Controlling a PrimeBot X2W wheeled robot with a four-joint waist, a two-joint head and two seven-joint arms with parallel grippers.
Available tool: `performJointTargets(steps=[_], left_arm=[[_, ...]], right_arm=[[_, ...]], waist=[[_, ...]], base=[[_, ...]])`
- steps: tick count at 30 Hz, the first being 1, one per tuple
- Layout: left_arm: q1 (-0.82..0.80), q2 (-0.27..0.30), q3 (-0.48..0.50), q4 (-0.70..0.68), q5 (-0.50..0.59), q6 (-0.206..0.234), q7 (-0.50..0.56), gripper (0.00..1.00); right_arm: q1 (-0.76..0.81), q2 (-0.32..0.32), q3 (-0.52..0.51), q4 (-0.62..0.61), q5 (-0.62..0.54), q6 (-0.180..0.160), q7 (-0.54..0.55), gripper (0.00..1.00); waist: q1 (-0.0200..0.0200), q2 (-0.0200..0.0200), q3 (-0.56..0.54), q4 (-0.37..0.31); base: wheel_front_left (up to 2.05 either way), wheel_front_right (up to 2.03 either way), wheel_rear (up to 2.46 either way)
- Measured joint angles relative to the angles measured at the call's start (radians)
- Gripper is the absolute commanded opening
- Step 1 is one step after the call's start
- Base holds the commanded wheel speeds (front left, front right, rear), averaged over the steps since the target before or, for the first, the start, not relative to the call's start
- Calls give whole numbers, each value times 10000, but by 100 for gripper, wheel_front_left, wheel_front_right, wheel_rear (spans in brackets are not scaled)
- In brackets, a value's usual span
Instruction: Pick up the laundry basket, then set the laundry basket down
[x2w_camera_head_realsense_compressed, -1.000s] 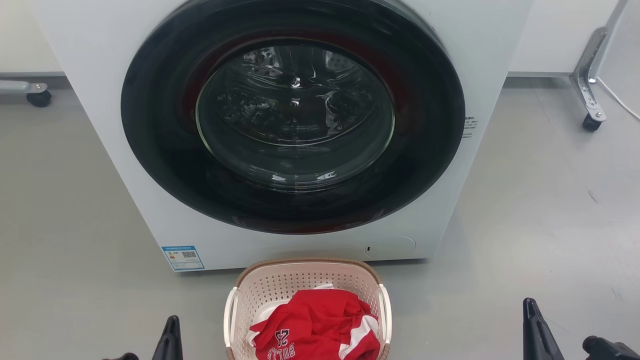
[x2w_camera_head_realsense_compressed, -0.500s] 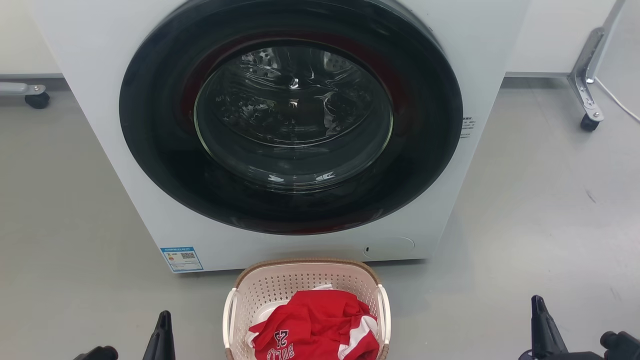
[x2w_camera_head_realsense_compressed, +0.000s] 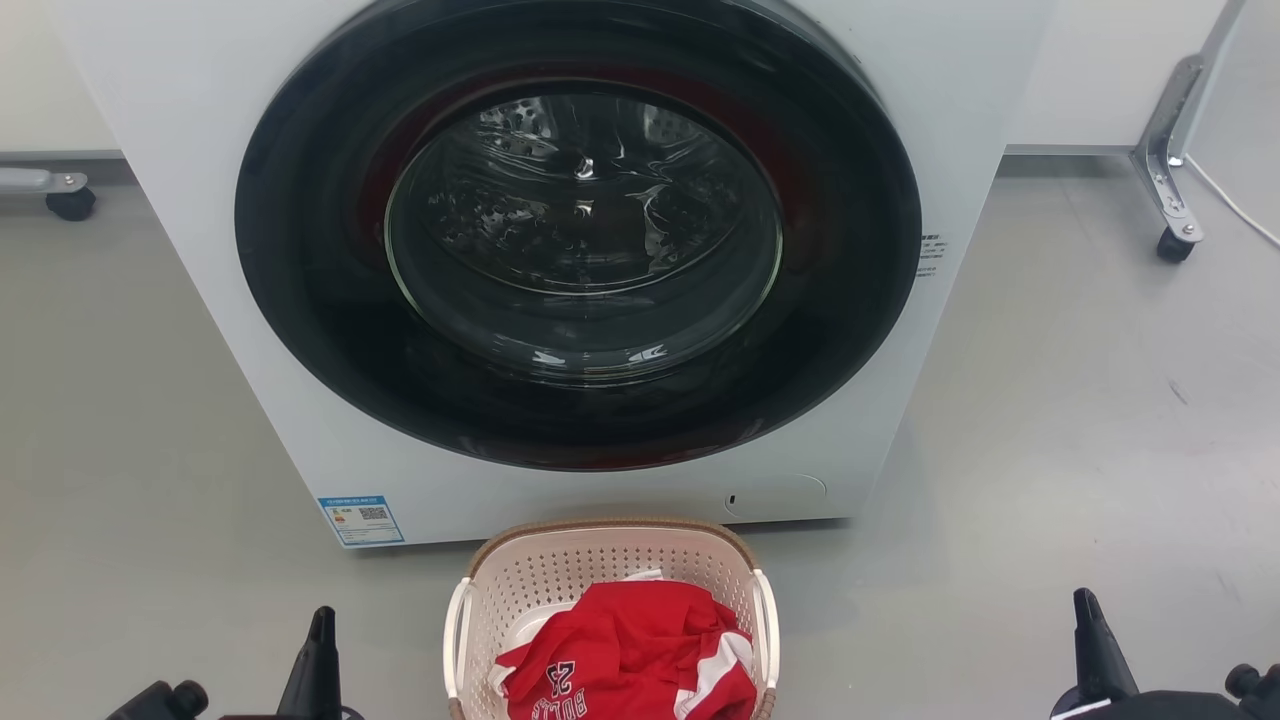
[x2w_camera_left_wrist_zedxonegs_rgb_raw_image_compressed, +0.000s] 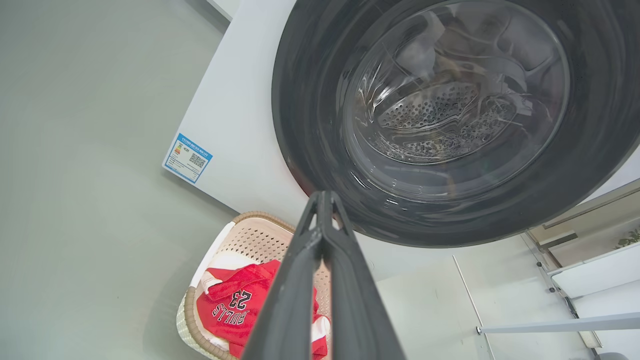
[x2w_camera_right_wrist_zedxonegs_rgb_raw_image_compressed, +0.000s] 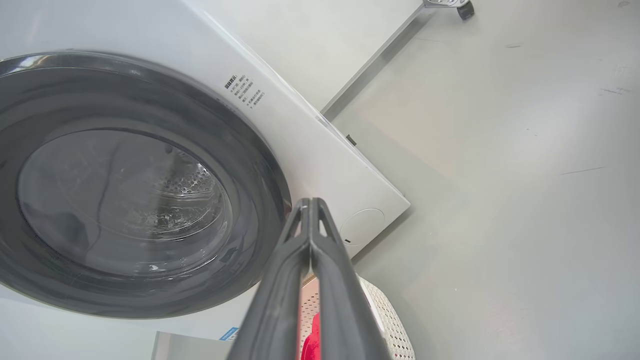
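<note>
Grey floor (x2w_camera_head_realsense_compressed: 1050, 400) before washer (x2w_camera_head_realsense_compressed: 960, 100): basket (x2w_camera_head_realsense_compressed: 610, 560), w/ red shirt (x2w_camera_head_realsense_compressed: 630, 650), is seen between l. gripper (x2w_camera_left_wrist_zedxonegs_rgb_raw_image_compressed: 324, 199) and r. gripper (x2w_camera_right_wrist_zedxonegs_rgb_raw_image_compressed: 310, 202), both clenched empty, clear of it. Judged light, stiff; best taken by side handles (x2w_camera_head_realsense_compressed: 457, 640).

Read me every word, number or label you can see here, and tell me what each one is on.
"23": on the red jersey lying in the laundry basket.
"BULLS": on the same jersey, next to the number.
Blue sticker with a QR code, low on the washer front: print too small to read.
Black printed lines, also on the washer's front: too small to read.
</note>
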Motion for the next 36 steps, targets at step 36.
performJointTargets(steps=[36], left_arm=[[-879,-157,984,683,-5375,-963,1250,0]], right_arm=[[-1009,176,-1126,917,5369,949,1317,0]], waist=[[0,0,-47,-98]], base=[[0,0,0]])
